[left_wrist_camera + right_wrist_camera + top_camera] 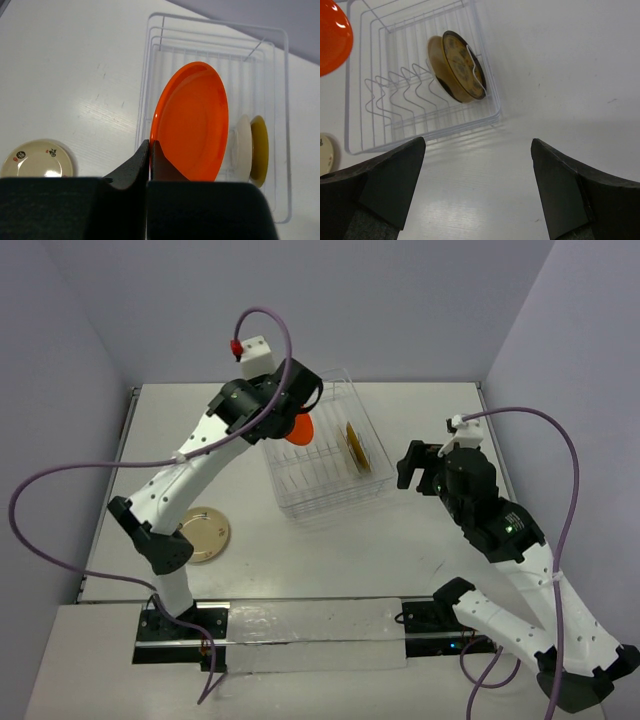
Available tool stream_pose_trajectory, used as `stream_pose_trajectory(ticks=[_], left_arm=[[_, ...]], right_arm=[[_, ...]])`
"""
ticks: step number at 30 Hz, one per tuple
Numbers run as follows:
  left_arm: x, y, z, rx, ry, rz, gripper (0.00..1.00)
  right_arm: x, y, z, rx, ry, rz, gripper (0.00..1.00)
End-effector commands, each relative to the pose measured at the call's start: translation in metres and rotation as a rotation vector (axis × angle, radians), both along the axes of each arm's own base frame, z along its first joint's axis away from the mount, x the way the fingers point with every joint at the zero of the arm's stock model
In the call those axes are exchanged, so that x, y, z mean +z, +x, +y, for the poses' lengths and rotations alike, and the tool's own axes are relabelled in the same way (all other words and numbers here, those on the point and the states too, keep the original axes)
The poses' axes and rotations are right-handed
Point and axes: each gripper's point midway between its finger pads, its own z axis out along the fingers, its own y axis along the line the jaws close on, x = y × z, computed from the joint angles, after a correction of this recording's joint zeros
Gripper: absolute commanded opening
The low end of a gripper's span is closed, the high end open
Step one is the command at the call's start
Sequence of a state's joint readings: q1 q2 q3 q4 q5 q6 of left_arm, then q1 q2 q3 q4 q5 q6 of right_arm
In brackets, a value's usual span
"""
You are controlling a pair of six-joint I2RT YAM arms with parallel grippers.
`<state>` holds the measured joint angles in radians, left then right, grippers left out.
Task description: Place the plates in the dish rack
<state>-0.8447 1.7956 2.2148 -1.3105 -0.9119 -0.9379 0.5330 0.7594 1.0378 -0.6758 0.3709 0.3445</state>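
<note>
My left gripper [150, 145] is shut on the rim of the orange-red plate [192, 122], holding it on edge above the left part of the white wire dish rack [144, 82]. From above, the orange plate [300, 429] hangs at the rack's [330, 502] left side. A cream plate [242, 147] and the mustard-yellow plate [260, 150] stand upright together in the rack's right end; the yellow plate [462, 65] shows its dark patterned face. Another cream plate [205, 532] with dark markings lies flat on the table to the left. My right gripper [477, 150] is open over bare table beside the rack.
The white table [420, 550] is walled by grey panels at the back and sides. Purple cables loop off both arms. The left arm [190, 465] reaches over the table around the flat cream plate to the rack.
</note>
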Motion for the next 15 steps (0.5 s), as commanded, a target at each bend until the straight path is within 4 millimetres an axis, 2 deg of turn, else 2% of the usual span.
stream_pose_trajectory(ticks=[1,7,10,15], left_arm=[[-0.01,0.002,-0.007,0.002,0.034,0.03,0.0],[-0.02,0.008,-0.041,-0.05,0.027,0.04,0.0],[-0.033,0.012,-0.055,-0.074,0.036,0.063,0.0],[-0.049,0.016,-0.062,-0.07,0.055,0.089,0.0]], right_arm=[[0.011,0.001,-0.013,-0.041,-0.014,-0.032,0.93],[0.008,0.002,-0.019,-0.049,-0.032,-0.028,0.93],[0.004,0.003,-0.02,-0.051,-0.035,-0.018,0.93],[-0.003,0.004,-0.021,-0.053,-0.038,-0.001,0.93]])
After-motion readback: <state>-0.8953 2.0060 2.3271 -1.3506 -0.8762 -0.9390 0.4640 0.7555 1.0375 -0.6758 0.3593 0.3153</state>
